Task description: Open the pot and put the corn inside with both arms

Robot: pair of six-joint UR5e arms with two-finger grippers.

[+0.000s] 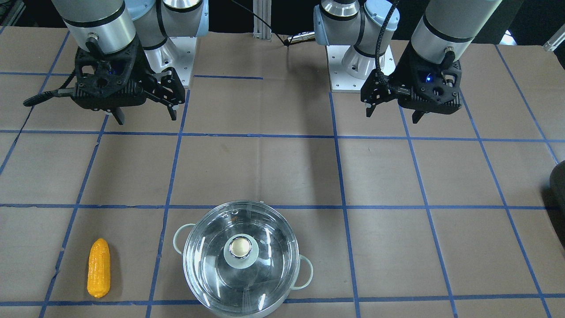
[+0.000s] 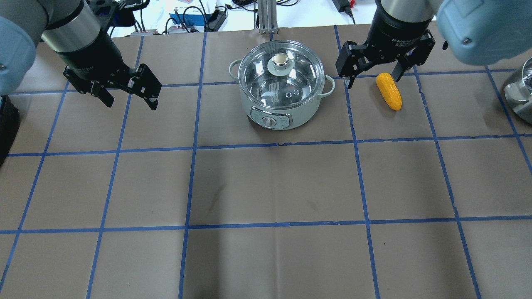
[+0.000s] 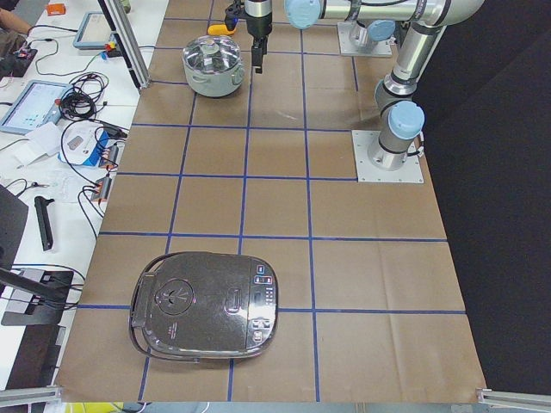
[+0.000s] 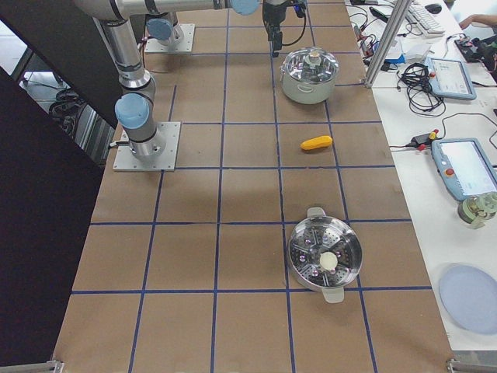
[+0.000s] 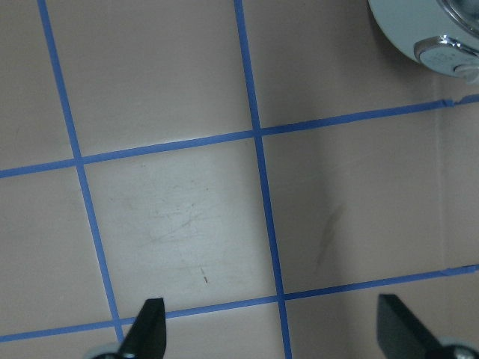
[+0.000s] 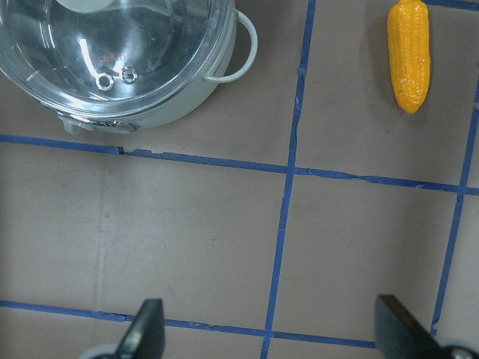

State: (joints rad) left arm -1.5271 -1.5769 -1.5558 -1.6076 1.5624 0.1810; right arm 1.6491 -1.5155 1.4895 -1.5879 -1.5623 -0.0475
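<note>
Brown paper ruled into squares with blue tape covers the table (image 2: 266, 187). You have the pot (image 2: 291, 112) at the far middle. It is round and pale-green-walled, with a dial on its front and two loop handles, and it is closed by a clear glass lid (image 2: 301, 79) with a shiny knob (image 2: 281, 60).

The corn (image 2: 389, 91) lies on the table near the pot, on the robot's right and not touching it. It is a bumpy, tapered yellow-orange cob whose long axis runs roughly away from the robot, narrow tip toward the base.

Your right tool (image 2: 373, 78) hangs above the table, spread wide and empty. In its wrist view the corn sits ahead and to the right, so that arm is the nearer one for it. Your left tool (image 2: 131, 104) is also wide open with nothing in it, well off to the pot's other side. The knob looks like its job, reached by going forward and inward.
</note>
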